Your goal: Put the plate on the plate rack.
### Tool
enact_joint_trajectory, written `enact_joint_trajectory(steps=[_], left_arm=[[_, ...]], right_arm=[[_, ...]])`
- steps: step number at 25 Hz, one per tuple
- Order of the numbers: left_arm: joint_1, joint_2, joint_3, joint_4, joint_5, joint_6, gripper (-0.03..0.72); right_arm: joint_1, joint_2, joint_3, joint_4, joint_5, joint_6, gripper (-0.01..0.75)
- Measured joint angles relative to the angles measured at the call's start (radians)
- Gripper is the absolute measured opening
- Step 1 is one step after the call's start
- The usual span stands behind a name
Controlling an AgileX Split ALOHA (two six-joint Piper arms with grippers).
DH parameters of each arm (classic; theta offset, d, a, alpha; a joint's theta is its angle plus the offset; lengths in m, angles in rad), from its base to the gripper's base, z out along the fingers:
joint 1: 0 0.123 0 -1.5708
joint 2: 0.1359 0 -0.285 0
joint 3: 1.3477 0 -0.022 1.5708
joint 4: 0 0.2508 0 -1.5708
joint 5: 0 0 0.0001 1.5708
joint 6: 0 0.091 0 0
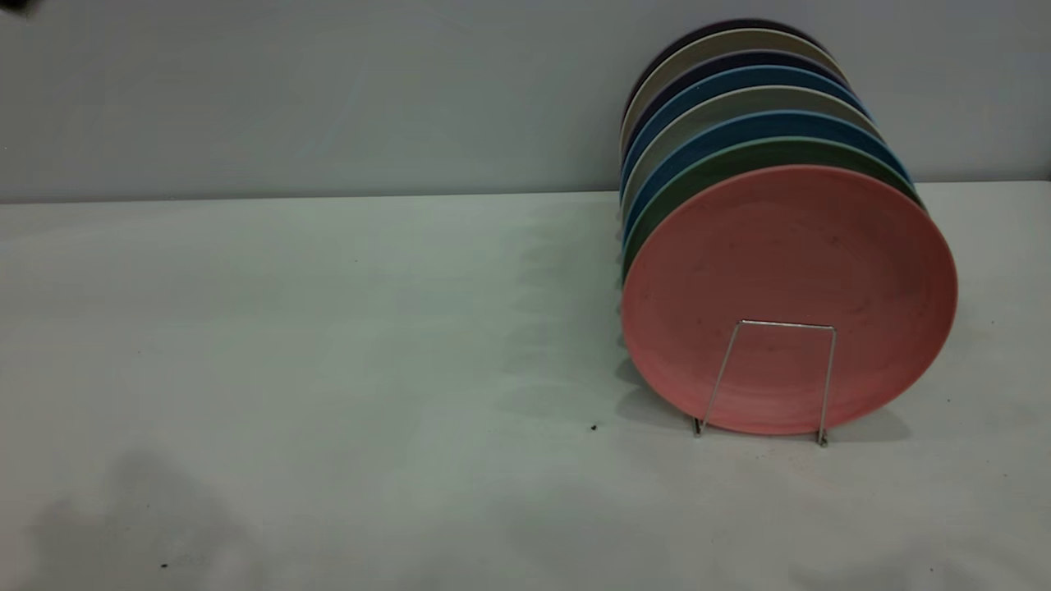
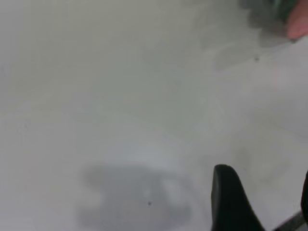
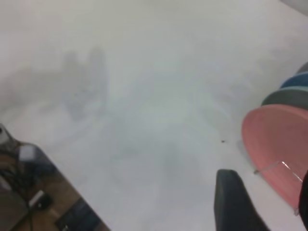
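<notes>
Pink plate (image 1: 788,279) stands on edge in the plate rack (image 1: 772,382), front slot, behind the foremost wire loop and leaning back against the green plate (image 1: 706,176). More plates — blue, grey, dark — are filed behind it in a row. By the look of it the placing is already done.

Left claw (image 2: 262,202): one dark finger shows clearly, the edge of a second at the frame border, bare desk (image 2: 120,96) in the gap between them — spread, holding nothing. It hangs above open desk, with the pink plate's rim (image 2: 298,21) far off from it. Right claw (image 3: 260,204): same picture, one finger plain and a second at the border, parted and empty. Plate (image 3: 281,144) and wire loop (image 3: 284,168) sit well below and beyond that finger, not touching.

Handling, as judged: rigid, matte, probably light; it could chip if knocked. The low raised rim is the only sensible hold — pinch the upper edge, which stands clear of the wires. The face is too broad and flat to grip.

Room: from the right claw, the rack side is crowded and the thin wire rack could shift or tip under a nudge. The desk away from the rack is open on every side. Its edge (image 3: 62,168) shows behind the right claw, clutter below.
</notes>
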Motion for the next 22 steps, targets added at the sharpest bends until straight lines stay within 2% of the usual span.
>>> enact_joint_trajectory(steps=[7, 17, 22], left_arm=[[0.000, -0.248, 0.000, 0.000, 0.141, -0.026, 0.392], [0.000, -0.507, 0.000, 0.004, 0.302, -0.073, 0.392], [0.000, -0.594, 0.039, 0.006, 0.307, -0.078, 0.392]], right_arm=[[0.000, -0.228, 0.000, -0.021, 0.097, 0.066, 0.349], [0.000, -0.454, 0.000, -0.281, 0.345, 0.299, 0.349], [0.000, -0.565, 0.085, -0.370, 0.375, 0.393, 0.349]])
